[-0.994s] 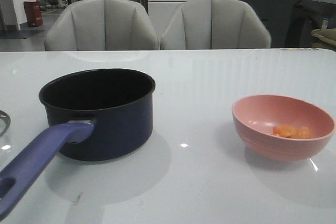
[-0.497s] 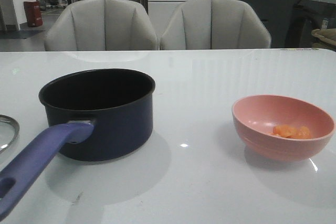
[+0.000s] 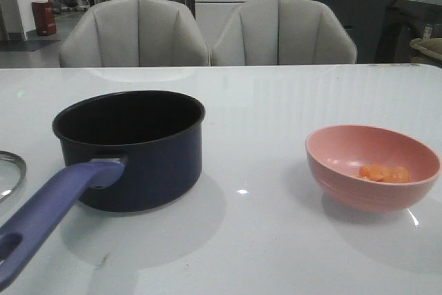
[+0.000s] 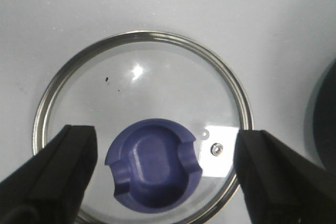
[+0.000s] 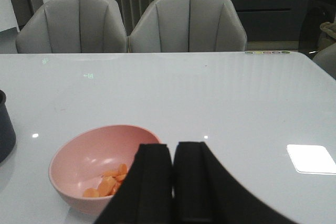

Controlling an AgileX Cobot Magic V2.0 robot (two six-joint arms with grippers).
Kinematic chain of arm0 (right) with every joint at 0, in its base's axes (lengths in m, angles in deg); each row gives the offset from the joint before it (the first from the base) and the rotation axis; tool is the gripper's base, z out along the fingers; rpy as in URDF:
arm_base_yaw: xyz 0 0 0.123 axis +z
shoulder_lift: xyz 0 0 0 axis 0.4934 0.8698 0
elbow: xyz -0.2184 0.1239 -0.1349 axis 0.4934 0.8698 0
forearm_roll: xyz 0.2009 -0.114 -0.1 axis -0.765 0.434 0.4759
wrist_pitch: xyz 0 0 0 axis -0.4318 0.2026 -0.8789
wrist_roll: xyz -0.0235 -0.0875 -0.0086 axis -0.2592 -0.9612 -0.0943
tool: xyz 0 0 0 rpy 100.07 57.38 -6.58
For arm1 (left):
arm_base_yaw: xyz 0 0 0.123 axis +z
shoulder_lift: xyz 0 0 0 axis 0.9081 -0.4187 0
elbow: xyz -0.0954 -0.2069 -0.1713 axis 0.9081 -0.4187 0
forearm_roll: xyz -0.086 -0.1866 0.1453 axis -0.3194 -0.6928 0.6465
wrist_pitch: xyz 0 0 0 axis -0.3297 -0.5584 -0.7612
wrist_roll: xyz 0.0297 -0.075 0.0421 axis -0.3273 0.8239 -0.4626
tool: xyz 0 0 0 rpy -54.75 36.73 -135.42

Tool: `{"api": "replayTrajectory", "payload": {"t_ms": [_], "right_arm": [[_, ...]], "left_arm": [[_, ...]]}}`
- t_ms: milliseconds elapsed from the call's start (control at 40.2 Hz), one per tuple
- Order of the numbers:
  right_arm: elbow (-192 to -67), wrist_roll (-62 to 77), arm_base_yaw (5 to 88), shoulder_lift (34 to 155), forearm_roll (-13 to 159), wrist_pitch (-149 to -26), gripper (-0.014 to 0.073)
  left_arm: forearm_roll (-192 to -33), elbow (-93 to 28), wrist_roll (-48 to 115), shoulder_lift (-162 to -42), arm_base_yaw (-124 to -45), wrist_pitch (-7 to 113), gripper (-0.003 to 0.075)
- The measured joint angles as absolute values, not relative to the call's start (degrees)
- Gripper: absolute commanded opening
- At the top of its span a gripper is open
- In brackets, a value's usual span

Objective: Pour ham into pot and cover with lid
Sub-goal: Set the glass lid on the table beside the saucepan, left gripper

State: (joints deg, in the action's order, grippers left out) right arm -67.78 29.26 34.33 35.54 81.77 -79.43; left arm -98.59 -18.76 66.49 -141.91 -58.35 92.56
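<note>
Sitting on one white table (image 3: 276,101): one pot (image 3: 131,148) at left, one pink bowl (image 3: 371,166) holding one ham heap (image 3: 384,173), one lid (image 4: 142,129) flat beneath the spread left gripper (image 4: 163,179), right gripper (image 5: 173,182) pressed closed on the bowl's rim.

Glossy white table (image 3: 290,94), two grey padded chairs (image 3: 133,32) behind (side by side), dim room.

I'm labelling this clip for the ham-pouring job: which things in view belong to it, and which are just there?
Belongs to the job:
ham
pink bowl holding it
pot
lid, under the open left gripper
right gripper, shut on the bowl's rim

Just there:
two grey chairs
white table
</note>
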Motion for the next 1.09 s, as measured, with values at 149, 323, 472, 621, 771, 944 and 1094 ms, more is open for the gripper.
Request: {"api": "replayTrajectory", "payload": {"t_ms": [149,323,472,621,771,944,1094], "right_arm": [[-67.8,29.3,34.3,35.5,81.8,-79.4,0.0152],[-67.8,29.3,34.3,35.5,81.8,-79.4,0.0152],[-67.8,29.3,34.3,35.5,81.8,-79.4,0.0152],[-67.8,29.3,34.3,35.5,81.8,-79.4,0.0152],[-67.8,29.3,34.3,35.5,81.8,-79.4,0.0152],[-67.8,29.3,34.3,35.5,81.8,-79.4,0.0152],[-67.8,29.3,34.3,35.5,81.8,-79.1,0.0152]], "left_arm": [[-101.1,-22.8,66.0,-133.4,-58.3,90.0,0.0468],[-101.8,-30.4,65.5,-120.7,-60.0,81.7,0.0417],[-101.9,-38.0,65.3,-110.8,-63.4,74.3,0.0406],[-102.0,-46.7,65.3,-100.4,-68.3,65.4,0.0406],[-102.1,-54.7,65.3,-88.3,-72.6,57.6,0.0406],[-99.9,-61.3,65.3,-73.8,-76.6,54.1,0.0406],[-99.3,-66.0,65.3,-64.1,-77.3,54.7,0.0406]]}}
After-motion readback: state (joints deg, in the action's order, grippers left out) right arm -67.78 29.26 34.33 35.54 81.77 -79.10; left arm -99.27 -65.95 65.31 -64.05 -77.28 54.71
